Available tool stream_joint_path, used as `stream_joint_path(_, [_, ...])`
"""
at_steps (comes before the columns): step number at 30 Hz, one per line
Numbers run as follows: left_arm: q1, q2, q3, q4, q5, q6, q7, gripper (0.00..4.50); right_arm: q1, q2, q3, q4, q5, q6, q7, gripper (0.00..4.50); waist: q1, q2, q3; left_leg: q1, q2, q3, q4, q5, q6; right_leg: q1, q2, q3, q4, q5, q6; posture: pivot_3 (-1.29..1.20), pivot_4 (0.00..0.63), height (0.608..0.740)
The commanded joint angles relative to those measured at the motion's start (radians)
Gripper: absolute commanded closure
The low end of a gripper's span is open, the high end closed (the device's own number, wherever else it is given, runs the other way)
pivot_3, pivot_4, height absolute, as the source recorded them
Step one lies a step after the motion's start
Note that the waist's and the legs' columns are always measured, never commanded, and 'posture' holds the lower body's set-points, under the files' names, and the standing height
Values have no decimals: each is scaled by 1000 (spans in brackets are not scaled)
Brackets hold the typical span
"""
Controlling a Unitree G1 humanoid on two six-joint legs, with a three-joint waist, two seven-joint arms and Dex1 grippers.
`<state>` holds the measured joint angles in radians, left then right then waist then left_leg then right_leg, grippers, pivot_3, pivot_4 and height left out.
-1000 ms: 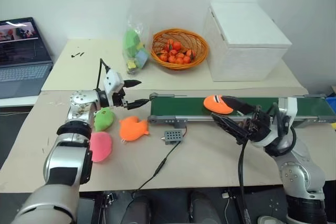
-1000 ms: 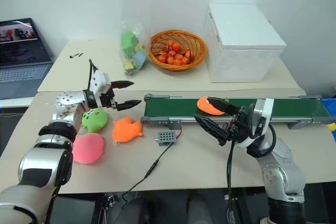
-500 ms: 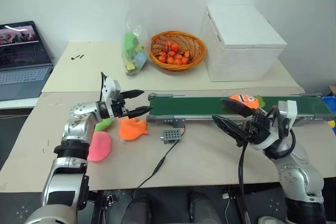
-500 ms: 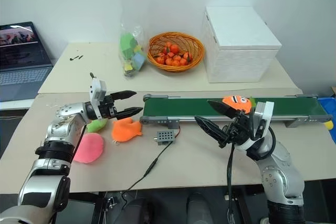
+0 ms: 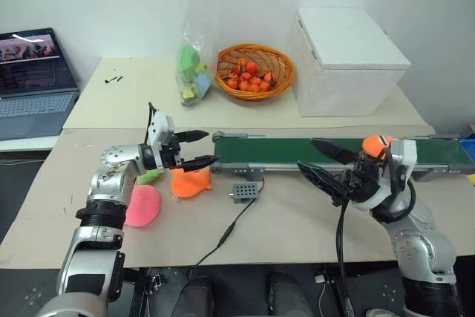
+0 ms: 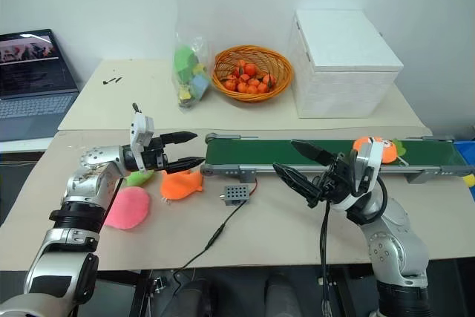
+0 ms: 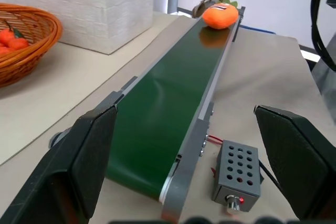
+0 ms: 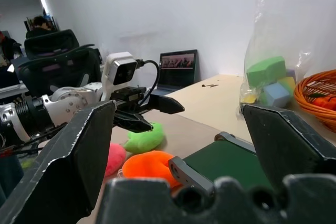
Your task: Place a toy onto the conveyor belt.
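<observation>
We are viewing the orange plush toy lying on the conveyor belt near its right-hand end. Both left gripper and right gripper are standing wide, empty. It is probably light and squashy; we would pinch its rounded middle.

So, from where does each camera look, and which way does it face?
Head views: from above, looking down over table; both arms show.
Left wrist view: along conveyor belt toward toy; own open jaws frame it.
Right wrist view: toward left gripper and laptop; own open jaws show.
Shared: belt.
</observation>
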<state>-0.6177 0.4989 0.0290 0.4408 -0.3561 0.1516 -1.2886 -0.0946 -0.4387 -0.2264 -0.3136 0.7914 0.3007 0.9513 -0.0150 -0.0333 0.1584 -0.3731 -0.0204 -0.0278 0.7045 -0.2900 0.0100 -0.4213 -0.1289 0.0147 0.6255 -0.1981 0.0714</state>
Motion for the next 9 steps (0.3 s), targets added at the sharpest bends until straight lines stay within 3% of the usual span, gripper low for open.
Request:
stream_joint_path(1, [0, 13, -11, -43, -9, -6, -34, 35, -13, -13, -10, -16, 6, -12, 3, 0, 0, 0, 0, 0, 0, 0, 0, 0, 0, 0, 0, 0, 0, 0, 0, 0, 150, 727])
stream_joint_path(9, [-29, 10, -13, -18, 4, -28, -27, 35, 0, -19, -12, -24, 7, -10, 1, 0, 0, 0, 0, 0, 0, 0, 0, 0, 0, 0, 0, 0, -1, 0, 0, 0, 150, 727])
